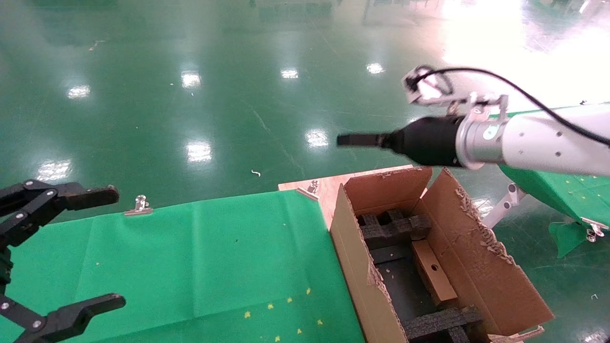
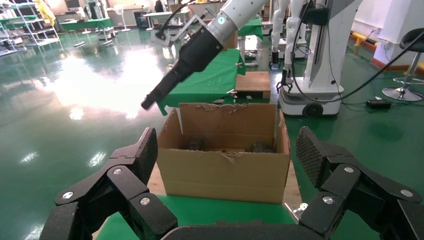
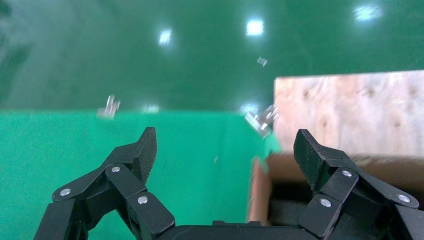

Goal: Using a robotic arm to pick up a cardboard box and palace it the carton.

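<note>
Nearest my head camera is my left gripper (image 1: pixel 107 247), all black, hanging over the near corner of the green cloth (image 1: pixel 200 257) well to the left of the carton (image 1: pixel 352 267), its two fingers spread wide with nothing between them. The carton stands on the table beside the cloth's right edge, flaps ragged and open, and it is my landmark for the rest. Inside it, from the head view, the cardboard box (image 1: pixel 432 274) lies flat along the wall farthest from the cloth, between two black foam inserts (image 1: pixel 391 226), its round hole facing up; only the right wrist camera doesn't show that box at all. My right arm (image 1: pixel 538 140), white with a black cable, reaches across above the carton's far end, and its right gripper (image 1: pixel 355 139) points out past the far flap toward the shiny green floor (image 1: pixel 214 95). Head-on it looks like a single dark bar, but the right wrist view shows its fingers (image 3: pixel 142 150) parted and empty, over the carton's corner and the bare plywood (image 3: pixel 350 110). The left wrist view adds the carton's long outer wall (image 2: pixel 225 172) seen from the cloth side, with the right arm above
</note>
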{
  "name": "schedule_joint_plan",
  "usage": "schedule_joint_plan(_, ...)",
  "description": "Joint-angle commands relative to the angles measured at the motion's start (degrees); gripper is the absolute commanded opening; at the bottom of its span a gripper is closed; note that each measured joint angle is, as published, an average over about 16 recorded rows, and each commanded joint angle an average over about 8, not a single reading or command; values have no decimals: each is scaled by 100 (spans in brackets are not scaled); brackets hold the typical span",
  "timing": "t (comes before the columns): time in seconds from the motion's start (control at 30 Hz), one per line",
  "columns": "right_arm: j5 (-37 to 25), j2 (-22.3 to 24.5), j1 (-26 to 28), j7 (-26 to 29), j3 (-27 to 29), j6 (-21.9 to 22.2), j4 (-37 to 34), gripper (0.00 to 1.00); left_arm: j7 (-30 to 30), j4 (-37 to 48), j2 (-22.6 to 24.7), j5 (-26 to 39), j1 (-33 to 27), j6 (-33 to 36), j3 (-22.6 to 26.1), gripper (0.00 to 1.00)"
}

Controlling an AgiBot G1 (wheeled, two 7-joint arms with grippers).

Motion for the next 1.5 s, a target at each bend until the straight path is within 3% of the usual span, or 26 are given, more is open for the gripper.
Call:
schedule_joint_plan(0.03,164,-28,-197,-363,309,-214,-17,100,0,0,0,0,0,0,1,100)
schedule_joint_plan(1.5,3727,-629,-4485,-8241,7028,-4863,-390,100,6,1,-5,-8,-3,-5,12,100)
